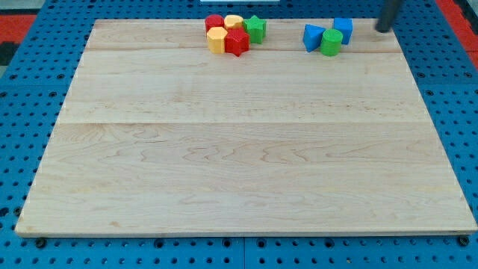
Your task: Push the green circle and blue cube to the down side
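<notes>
The green circle stands near the board's top edge, right of centre. The blue cube touches it at the upper right. A blue triangle-like block touches the green circle on the left. My tip is at the view's top right, just right of the blue cube and apart from it by a small gap. The rod runs up out of the view.
A cluster sits at the top centre: a red circle, a yellow block, a yellow hexagon-like block, a red star and a green star. The wooden board lies on a blue pegboard.
</notes>
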Action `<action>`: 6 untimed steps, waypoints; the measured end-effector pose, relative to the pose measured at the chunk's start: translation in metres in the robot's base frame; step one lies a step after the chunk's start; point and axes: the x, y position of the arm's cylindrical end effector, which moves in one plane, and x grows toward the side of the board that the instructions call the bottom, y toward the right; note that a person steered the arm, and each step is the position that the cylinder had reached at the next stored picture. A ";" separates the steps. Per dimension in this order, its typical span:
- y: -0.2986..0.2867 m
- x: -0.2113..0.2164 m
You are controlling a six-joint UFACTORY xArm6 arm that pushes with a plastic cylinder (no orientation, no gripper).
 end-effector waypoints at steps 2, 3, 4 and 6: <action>-0.057 0.058; -0.045 0.078; -0.070 0.103; -0.089 0.105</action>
